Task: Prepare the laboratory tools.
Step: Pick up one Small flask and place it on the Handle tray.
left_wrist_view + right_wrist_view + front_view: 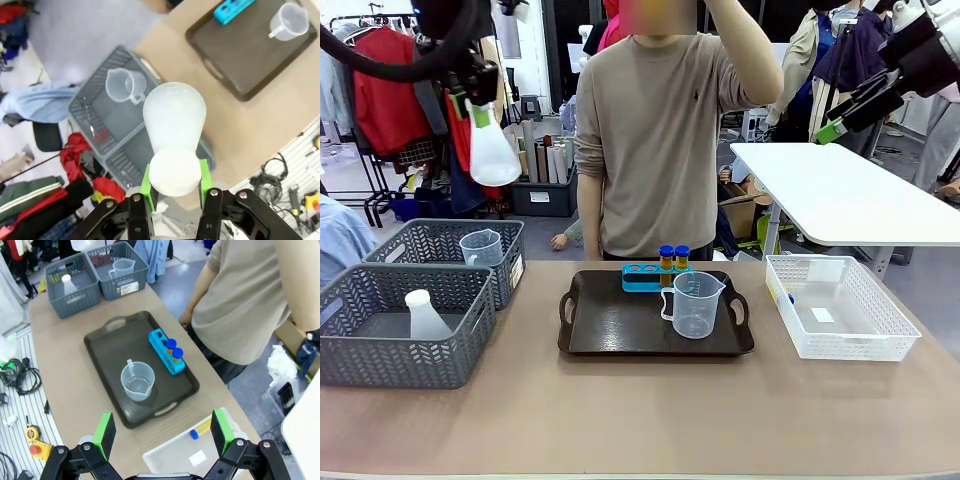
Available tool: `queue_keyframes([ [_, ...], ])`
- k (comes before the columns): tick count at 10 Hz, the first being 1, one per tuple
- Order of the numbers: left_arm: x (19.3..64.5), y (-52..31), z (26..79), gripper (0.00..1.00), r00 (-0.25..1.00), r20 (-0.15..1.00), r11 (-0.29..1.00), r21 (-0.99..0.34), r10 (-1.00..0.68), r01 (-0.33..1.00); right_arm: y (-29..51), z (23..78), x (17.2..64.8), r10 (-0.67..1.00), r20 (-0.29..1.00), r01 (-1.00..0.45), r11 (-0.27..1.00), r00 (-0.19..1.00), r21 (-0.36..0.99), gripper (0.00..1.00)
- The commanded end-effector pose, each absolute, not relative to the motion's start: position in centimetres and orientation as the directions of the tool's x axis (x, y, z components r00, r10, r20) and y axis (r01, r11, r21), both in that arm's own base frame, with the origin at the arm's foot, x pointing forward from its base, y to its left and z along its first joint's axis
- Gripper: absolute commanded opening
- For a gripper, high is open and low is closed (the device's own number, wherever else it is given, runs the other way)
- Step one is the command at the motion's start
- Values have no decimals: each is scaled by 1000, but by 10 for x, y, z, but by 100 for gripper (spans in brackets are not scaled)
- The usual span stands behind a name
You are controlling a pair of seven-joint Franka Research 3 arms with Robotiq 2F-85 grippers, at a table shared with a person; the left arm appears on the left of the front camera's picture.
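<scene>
The flask [492, 150] is clamped at its neck by the left gripper [175, 181] and held high, well to the left of the tray [610, 335], above the grey baskets [380, 350]. Its long axis runs roughly upright, base down, in line with the fingers. The tray's bare left half, beside the beaker [697, 303], lies below and to the flask's right, probably the place meant for it. The right gripper [162, 432] is spread empty, high to the tray's right.

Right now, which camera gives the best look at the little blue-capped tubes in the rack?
The right wrist view: both tubes stand clear in the blue rack. The front view shows them behind the beaker; the left wrist view cuts the rack at its edge.
</scene>
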State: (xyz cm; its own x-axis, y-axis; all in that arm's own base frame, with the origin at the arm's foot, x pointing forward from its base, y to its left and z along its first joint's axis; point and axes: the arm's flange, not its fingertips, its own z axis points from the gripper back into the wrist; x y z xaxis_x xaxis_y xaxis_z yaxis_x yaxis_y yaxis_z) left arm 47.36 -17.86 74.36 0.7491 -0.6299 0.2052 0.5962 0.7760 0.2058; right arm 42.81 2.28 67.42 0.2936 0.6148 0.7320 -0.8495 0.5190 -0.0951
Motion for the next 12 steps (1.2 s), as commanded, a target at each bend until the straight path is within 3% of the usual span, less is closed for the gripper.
queue_keyframes([
  [1, 481, -190, 734, 0, 704, 220, 737, 173, -675, 653, 23, 675, 428, 615, 738, -856, 508, 278, -101, 100],
  [12, 525, -271, 635, 0, 610, 206, 639, 118, -765, 760, 23, 675, 428, 615, 738, -856, 508, 278, -101, 100],
])
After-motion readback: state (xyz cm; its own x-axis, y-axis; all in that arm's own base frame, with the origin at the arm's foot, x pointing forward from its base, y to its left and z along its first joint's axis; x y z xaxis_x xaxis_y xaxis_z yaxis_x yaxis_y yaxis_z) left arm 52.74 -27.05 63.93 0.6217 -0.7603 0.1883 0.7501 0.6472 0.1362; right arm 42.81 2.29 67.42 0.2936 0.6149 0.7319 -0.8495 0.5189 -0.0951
